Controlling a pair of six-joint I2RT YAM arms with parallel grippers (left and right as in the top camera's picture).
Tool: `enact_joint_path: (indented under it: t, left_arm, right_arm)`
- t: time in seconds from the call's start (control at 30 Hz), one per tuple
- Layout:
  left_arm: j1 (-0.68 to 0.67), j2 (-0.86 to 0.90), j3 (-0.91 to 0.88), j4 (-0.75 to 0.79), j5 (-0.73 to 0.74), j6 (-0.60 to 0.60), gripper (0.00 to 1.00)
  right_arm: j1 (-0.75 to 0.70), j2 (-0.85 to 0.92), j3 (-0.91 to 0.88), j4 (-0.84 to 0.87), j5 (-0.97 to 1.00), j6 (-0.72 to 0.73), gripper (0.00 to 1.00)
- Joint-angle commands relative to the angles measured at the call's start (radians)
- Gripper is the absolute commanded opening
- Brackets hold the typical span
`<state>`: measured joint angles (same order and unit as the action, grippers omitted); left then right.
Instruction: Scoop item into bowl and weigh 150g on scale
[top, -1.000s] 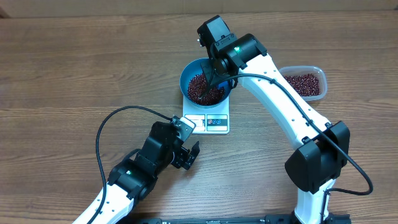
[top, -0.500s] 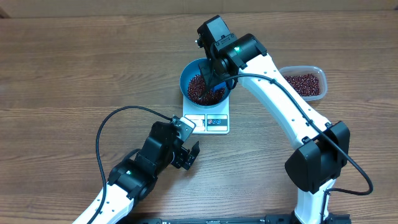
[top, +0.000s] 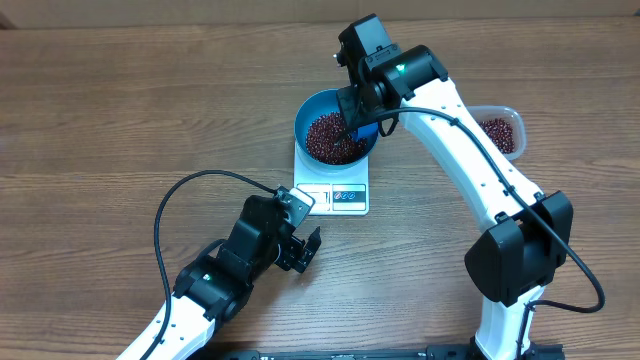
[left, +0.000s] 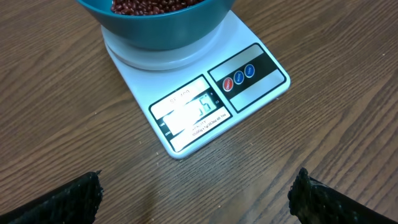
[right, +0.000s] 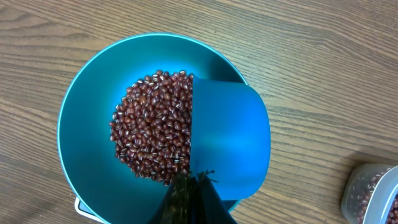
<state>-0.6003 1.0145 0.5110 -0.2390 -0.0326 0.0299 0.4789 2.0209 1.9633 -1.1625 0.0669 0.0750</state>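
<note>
right tool (right: 194, 184) holds seemingly empty scoop (right: 230, 140) over beans (right: 152, 130) in bowl (right: 81, 124)

Left arm (top: 215, 278), right arm (top: 470, 150): white tubular links, black joint housings. Black cable (top: 158, 225) running along each. Green indicator light (top: 402, 68) on right wrist block. Left gripper (top: 304, 252) matte black, jagged-edged fingers.

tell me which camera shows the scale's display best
Left wrist: the scale is close, its display facing the camera, though glare blurs the digits. Overhead shows it tiny; right wrist shows only a white corner under the bowl.
</note>
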Motion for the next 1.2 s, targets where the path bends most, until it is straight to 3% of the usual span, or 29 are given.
enact_joint_path:
  t: [0.0, 1.17]
  left_arm:
    - [0.005, -0.008, -0.005, 0.003, 0.015, 0.016, 1.00]
    - [0.005, -0.008, -0.005, 0.003, 0.015, 0.016, 1.00]
  right_arm:
    - [-0.007, -0.029, 0.033, -0.002, -0.029, 0.003, 0.04]
    - [0.022, 0.025, 0.013, 0.017, -0.062, 0.003, 0.04]
